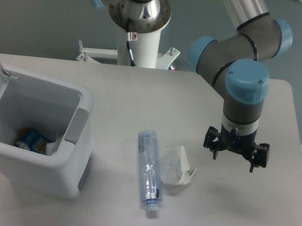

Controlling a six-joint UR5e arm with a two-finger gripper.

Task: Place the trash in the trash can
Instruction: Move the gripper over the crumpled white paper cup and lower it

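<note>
Hand (234, 154) hangs spread and empty beside unlabelled bottle (147, 169) and crumpled plastic wrapper.

Setting: robotics lab or test cell. Evidence: 1 industrial-type arm (238, 43) (silver links, blue joint caps) stands on a white pedestal (140, 46) bolted to a grey floor (35, 10), up and left of the gripper (235, 155). A plain pale table (142, 94) lies beneath the gripper, bare of any household furnishings. Far left of the gripper, 1 white bin (67, 180) stands open (crumpled waste inside). Overhead camera view, even lighting.
</note>
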